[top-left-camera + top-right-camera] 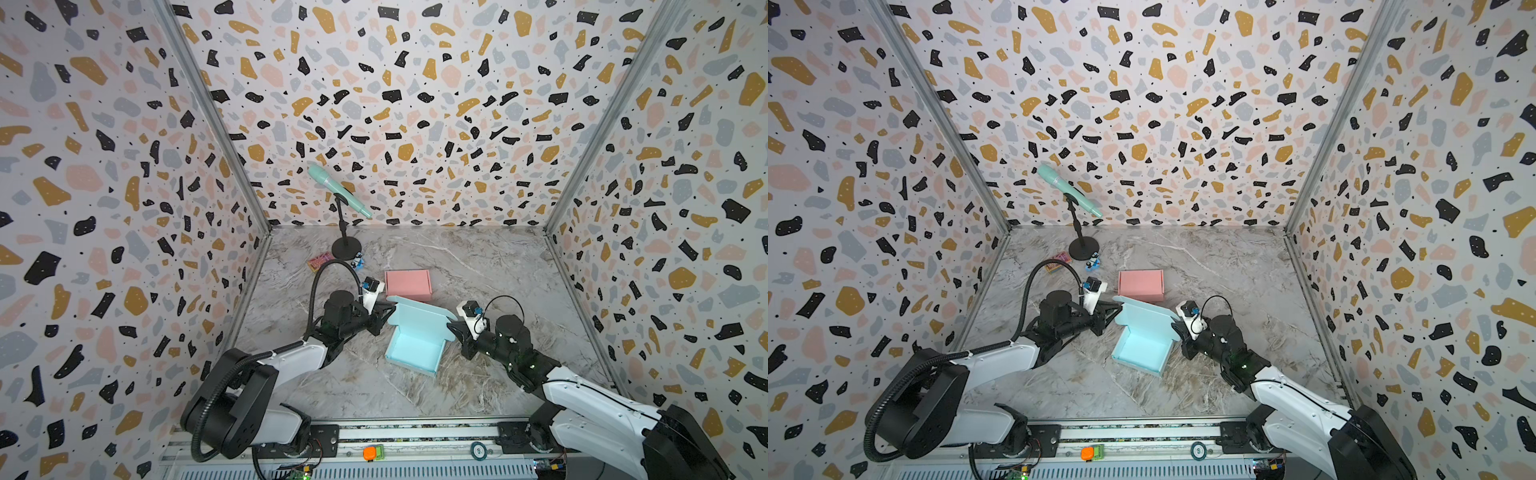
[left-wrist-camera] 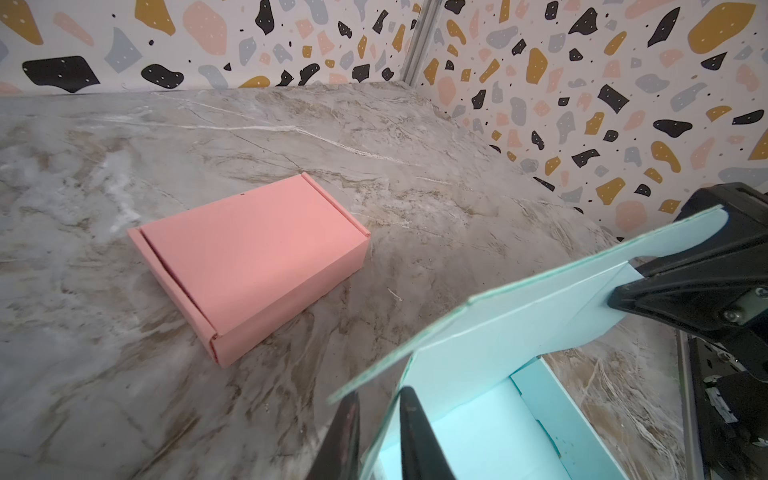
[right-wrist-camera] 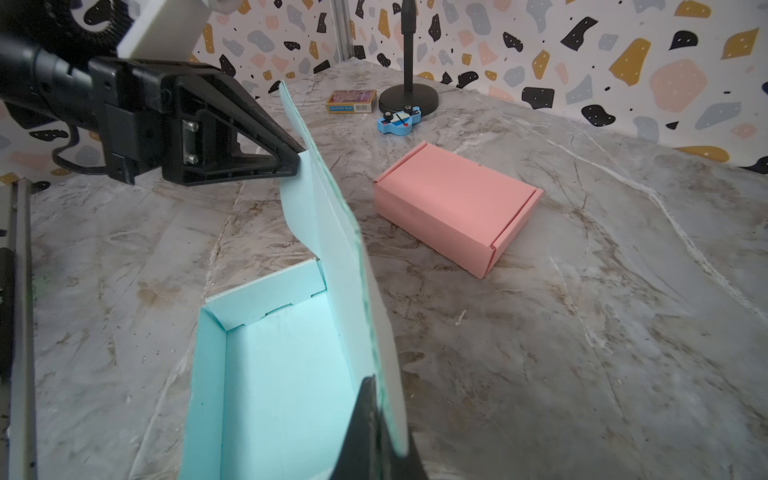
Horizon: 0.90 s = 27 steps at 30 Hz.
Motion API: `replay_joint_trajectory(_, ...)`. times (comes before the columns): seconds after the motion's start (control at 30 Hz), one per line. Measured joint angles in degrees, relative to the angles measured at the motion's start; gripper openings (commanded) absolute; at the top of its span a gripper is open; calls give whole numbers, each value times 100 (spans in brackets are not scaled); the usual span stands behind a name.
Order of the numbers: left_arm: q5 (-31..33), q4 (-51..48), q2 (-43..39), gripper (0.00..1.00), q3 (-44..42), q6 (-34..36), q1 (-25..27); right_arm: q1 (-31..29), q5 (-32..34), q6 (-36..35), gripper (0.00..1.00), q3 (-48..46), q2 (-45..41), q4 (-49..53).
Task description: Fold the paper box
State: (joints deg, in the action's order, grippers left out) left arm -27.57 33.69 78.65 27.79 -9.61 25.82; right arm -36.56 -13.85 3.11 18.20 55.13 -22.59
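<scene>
Blue paper box (image 1: 413, 351) open on the marble table (image 1: 490, 257), between both claws, its lid (image 1: 419, 312) standing up, left claw (image 1: 392, 310) pinching one end of it, right claw (image 1: 450, 327) pinching the other end

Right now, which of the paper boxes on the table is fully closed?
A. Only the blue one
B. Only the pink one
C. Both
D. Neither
B: the pink box lies flat on the table with its top shut, while the blue box shows an open tray with its lid raised.
</scene>
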Motion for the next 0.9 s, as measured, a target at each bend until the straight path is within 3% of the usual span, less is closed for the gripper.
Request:
replay_joint_trajectory(0.53,-44,-17,-90,1,-107,-11,17,0,31,4,2,63,31,44)
replay_joint_trajectory(0.9,96,-356,-420,0,-195,-2,125,0,186,48,6,72,31,118)
